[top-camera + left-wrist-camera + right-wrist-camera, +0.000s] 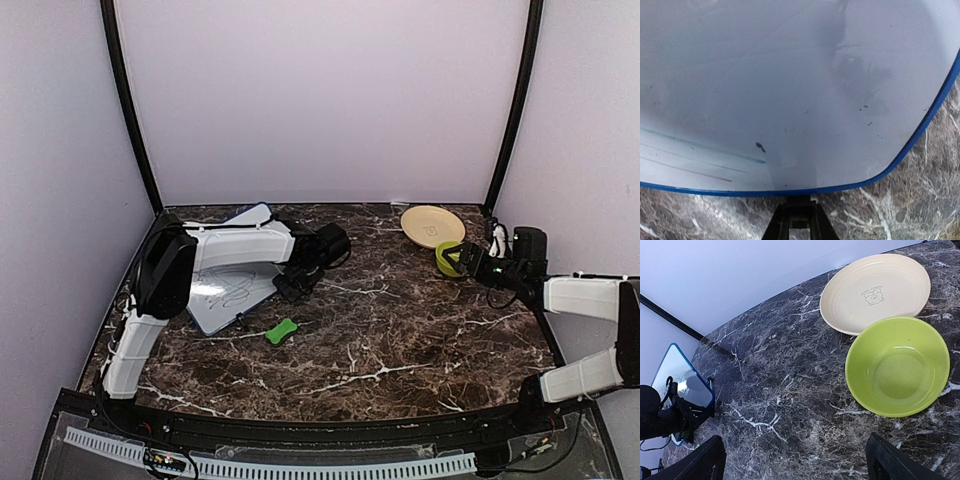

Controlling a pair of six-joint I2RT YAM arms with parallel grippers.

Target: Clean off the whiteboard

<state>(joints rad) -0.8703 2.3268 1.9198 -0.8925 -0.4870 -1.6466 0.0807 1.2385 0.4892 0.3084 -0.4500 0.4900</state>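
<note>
The whiteboard [235, 290] lies at the left of the table, white with a blue rim and dark scribbles on it. In the left wrist view the whiteboard [790, 90] fills most of the frame, with faint lines and specks. My left gripper [293, 285] is at its right edge. The left gripper [800, 202] is closed on the board's edge, and its tips are hidden at the blue rim. A small green eraser [282, 331] lies on the table just in front of the board. My right gripper [795, 460] stands open by the green bowl, far to the right.
A green bowl [897, 367] and a cream plate [875, 290] sit at the back right, next to the right gripper [472, 264]. The dark marble table [400, 340] is enclosed by white walls with black corner posts.
</note>
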